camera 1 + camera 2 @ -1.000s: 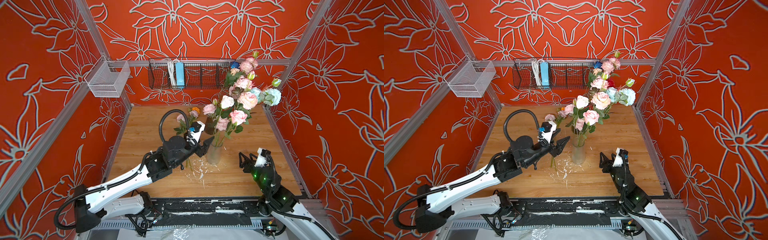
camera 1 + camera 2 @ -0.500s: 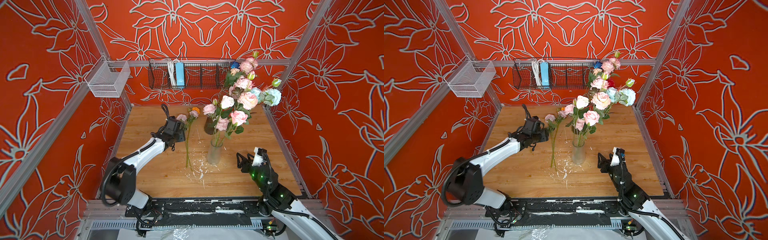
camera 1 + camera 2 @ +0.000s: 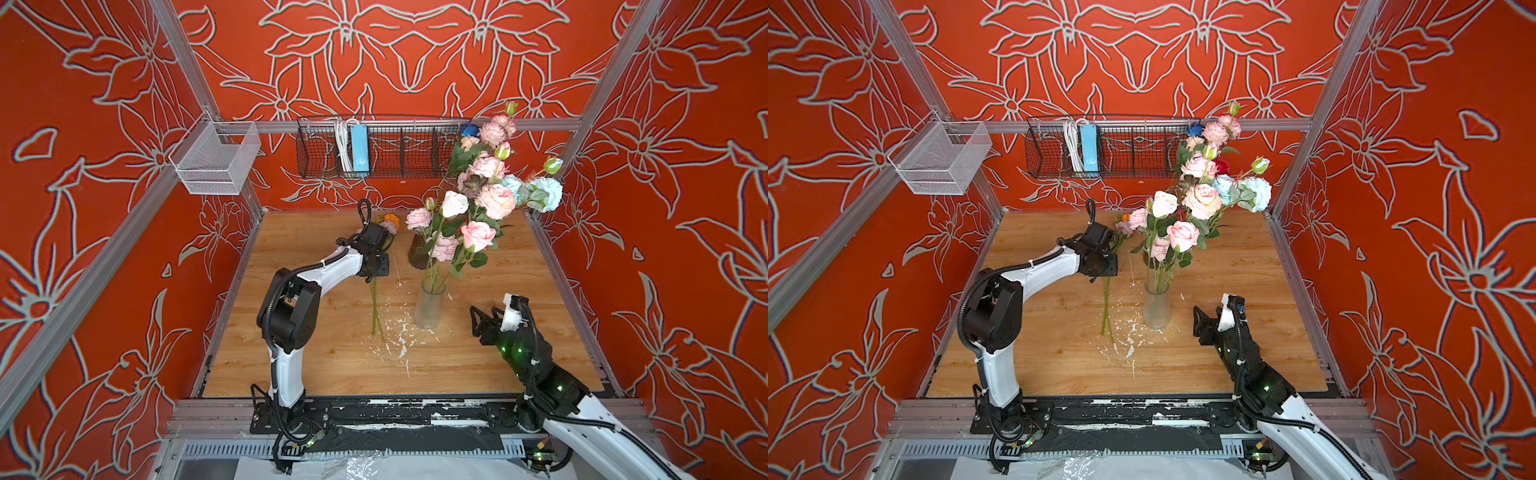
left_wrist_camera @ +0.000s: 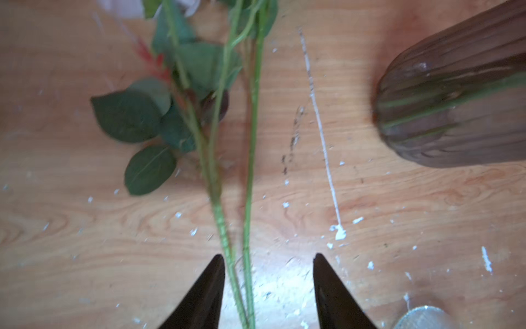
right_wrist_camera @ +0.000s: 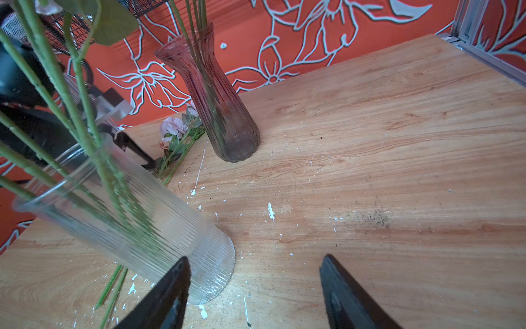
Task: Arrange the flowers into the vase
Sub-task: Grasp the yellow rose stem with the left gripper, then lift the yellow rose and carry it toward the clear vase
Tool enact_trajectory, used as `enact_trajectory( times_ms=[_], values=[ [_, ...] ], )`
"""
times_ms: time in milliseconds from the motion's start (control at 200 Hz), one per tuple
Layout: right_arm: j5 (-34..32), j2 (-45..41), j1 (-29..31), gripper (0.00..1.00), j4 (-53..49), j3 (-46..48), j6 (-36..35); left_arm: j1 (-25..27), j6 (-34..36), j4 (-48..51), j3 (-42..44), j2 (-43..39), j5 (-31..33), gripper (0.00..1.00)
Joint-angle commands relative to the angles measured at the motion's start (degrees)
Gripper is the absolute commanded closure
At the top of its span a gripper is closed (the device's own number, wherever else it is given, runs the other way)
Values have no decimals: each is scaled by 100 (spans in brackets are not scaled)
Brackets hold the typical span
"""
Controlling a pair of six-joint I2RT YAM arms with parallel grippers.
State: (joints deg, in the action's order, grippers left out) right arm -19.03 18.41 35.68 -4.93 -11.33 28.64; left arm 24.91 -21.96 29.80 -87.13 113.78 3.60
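Observation:
Two loose flowers lie on the wooden table, their green stems running toward the front edge and their pink and orange blooms at the back. My left gripper hovers over these stems, open, with both stems between its fingers and close to one fingertip. A clear ribbed glass vase holds pink and white flowers. Behind it a dark ribbed vase holds taller pink and pale blue ones. My right gripper stands open and empty just right of the clear vase.
A black wire basket with a blue power strip hangs on the back wall. A white mesh basket hangs at the left post. White flecks dot the table in front of the clear vase. Orange walls enclose three sides.
My left arm has pulled back from beside the clear vase and come down over the loose stems, its jaws narrowing around them. The right arm has barely moved.

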Motion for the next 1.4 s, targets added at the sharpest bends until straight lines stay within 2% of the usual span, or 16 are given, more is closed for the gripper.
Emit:
enact_trajectory(
  times_ms=[0, 250, 390, 495, 615, 736, 841, 921, 996, 1106, 1201, 1396],
  values=[
    [-66, -73, -37, 27, 106, -9, -61, -30, 222, 566, -366, 544, 226, 51],
    [-90, -75, -38, 27, 98, -9, -61, -30, 322, 684, -630, 1044, 143, 60],
    [-108, -75, -42, 27, 95, -9, -58, -30, 379, 741, -581, 1040, 45, 83],
    [-123, -97, -35, 27, 72, -9, -50, -27, 359, 613, -325, 648, 143, 100],
    [-144, -125, -38, 27, 53, -9, -56, -88, 215, 324, 132, -31, 115, 100],
    [-145, -158, -35, 27, 47, -2, -51, -233, -31, -448, 948, -961, -372, 100],
    [-137, -156, -37, 27, 53, -3, -52, -568, -434, -1650, 1899, -1750, -1632, 100],
    [-133, -171, -37, 27, 49, -1, -41, -904, -949, -2436, 2431, -2021, -2551, 100],
    [-127, -187, -37, 27, 45, -9, -43, -1148, -1255, -2944, 2644, -2005, -3415, 100],
    [-122, -203, -39, 27, 28, 4, -34, -1205, -1303, -3304, 2624, -1891, -4236, 100],
    [-119, -209, -39, 27, 27, -3, -42, -1204, -1383, -3569, 2714, -2072, -4345, 100],
    [-110, -267, -41, 27, 11, -8, -43, -1199, -1435, -4046, 3333, -3211, -3651, 100]
  ],
)
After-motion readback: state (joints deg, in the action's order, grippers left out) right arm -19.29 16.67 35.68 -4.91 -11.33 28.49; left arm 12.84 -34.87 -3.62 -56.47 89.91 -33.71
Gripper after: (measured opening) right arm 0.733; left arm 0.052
